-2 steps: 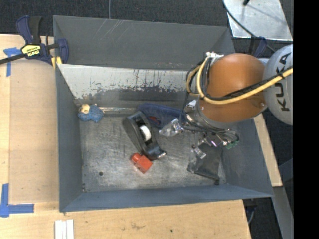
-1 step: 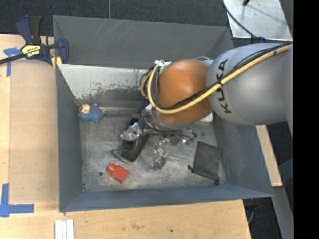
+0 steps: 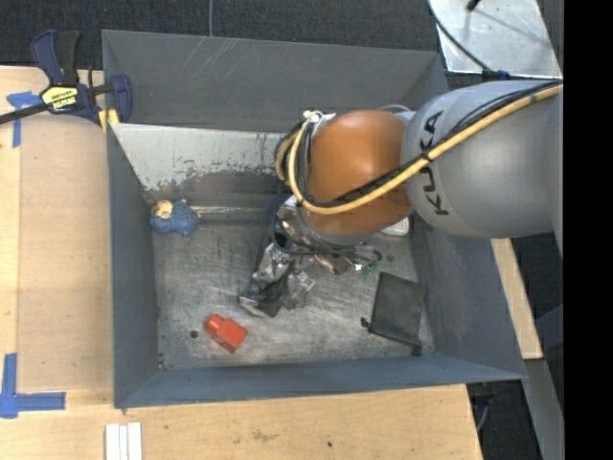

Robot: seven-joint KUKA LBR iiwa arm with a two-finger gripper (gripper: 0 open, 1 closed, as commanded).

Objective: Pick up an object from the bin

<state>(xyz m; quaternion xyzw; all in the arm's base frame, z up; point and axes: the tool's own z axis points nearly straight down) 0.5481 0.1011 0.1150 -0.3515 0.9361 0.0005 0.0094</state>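
In the grey metal bin [image 3: 134,286], under my orange domed wrist cover [image 3: 350,166], my gripper [image 3: 271,295] hangs low over the middle of the scuffed floor, and I cannot tell whether my jaws are wide or narrow, nor whether anything sits between them. A flat black rectangular slab [image 3: 396,310] lies near on the right by the front wall. A small blue lump with a pale yellow knob [image 3: 174,218] sits well apart at the back left, and a small red plastic block [image 3: 226,333] lies near at the front left.
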